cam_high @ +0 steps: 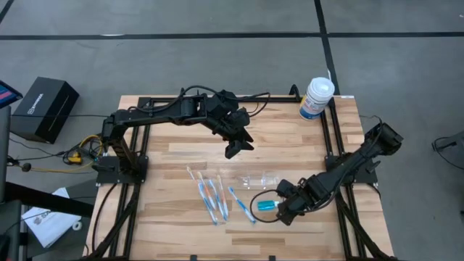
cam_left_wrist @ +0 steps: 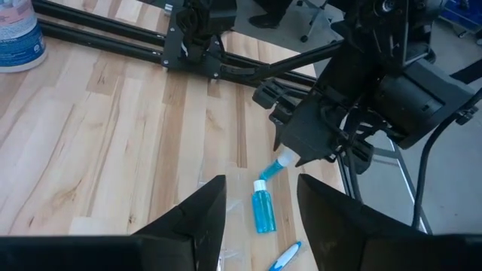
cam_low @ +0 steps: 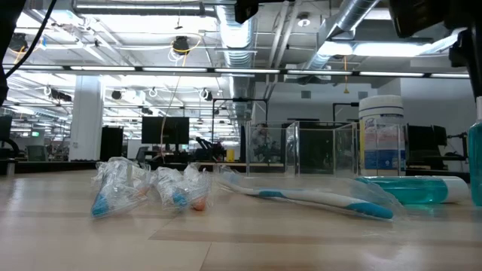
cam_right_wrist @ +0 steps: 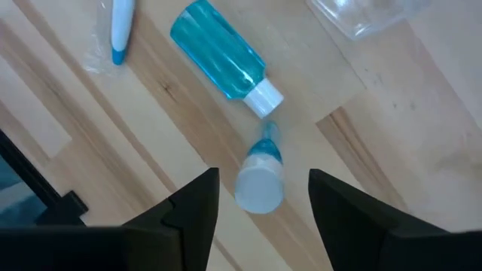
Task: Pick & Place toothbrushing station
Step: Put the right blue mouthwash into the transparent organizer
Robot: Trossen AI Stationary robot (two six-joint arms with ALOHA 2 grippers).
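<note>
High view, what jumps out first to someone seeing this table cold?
The right gripper, fingers open, hovers over a blue liquid bottle lying near the table's right front. Beside it lies the toothbrushing station, untouched, with toothbrushes fanned out to its left. The left gripper hangs open over mid-table.

Light wood table (cam_high: 188, 156) with black frame rails. On it: toothbrushing station (cam_high: 259, 179) mid-right, wrapped toothbrushes (cam_high: 210, 197) beside it, blue bottle (cam_high: 265, 206) lying flat, white canister (cam_high: 316, 98) at far right corner.
</note>
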